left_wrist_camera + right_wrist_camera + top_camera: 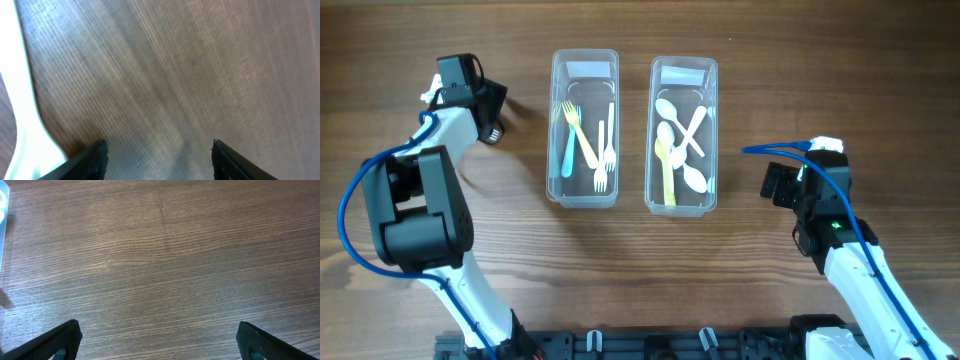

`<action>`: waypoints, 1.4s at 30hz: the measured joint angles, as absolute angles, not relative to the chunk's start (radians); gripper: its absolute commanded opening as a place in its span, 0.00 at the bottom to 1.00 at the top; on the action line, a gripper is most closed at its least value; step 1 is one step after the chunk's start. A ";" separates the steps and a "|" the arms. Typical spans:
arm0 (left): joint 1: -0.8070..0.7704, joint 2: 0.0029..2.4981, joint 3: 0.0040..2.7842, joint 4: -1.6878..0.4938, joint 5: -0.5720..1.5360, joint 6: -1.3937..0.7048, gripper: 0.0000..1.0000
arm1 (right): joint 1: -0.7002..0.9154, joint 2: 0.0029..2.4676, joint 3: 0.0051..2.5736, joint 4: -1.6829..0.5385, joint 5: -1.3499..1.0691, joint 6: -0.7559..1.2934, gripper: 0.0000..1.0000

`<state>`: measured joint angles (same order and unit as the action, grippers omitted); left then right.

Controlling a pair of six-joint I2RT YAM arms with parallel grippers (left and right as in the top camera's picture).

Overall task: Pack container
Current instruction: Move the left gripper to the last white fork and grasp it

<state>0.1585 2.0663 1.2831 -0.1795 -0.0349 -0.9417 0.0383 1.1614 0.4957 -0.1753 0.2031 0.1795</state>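
Note:
Two clear plastic containers stand side by side at the table's middle. The left container (556,120) holds several forks, among them a blue fork (568,138) and white forks (604,152). The right container (654,130) holds white spoons (691,172) and a yellow-green spoon (667,165). My left gripper (496,118) (157,150) hovers beside a white utensil left of the fork container, open, with nothing between its fingers. My right gripper (770,183) (157,330) sits right of the spoon container, wide open over bare wood.
A blurred pale band (20,115) runs down the left edge of the left wrist view. A clear container corner (2,210) shows at the left edge of the right wrist view. Blue cables trail along both arms.

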 measured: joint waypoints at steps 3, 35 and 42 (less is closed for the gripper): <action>0.159 2.049 1.303 -0.335 -0.049 -0.982 0.69 | 0.038 1.161 0.496 -0.175 0.203 0.179 1.00; 0.164 1.738 1.259 -0.628 -0.318 -0.524 0.27 | 0.038 1.161 0.496 -0.175 0.203 0.179 1.00; 0.170 1.779 1.259 -0.507 -0.354 -0.487 0.67 | 0.038 1.161 0.496 -0.175 0.203 0.179 1.00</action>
<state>0.1699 1.7794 1.2594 -0.5068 -0.3542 -0.4873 0.0383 1.1614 0.4957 -0.1753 0.2028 0.1795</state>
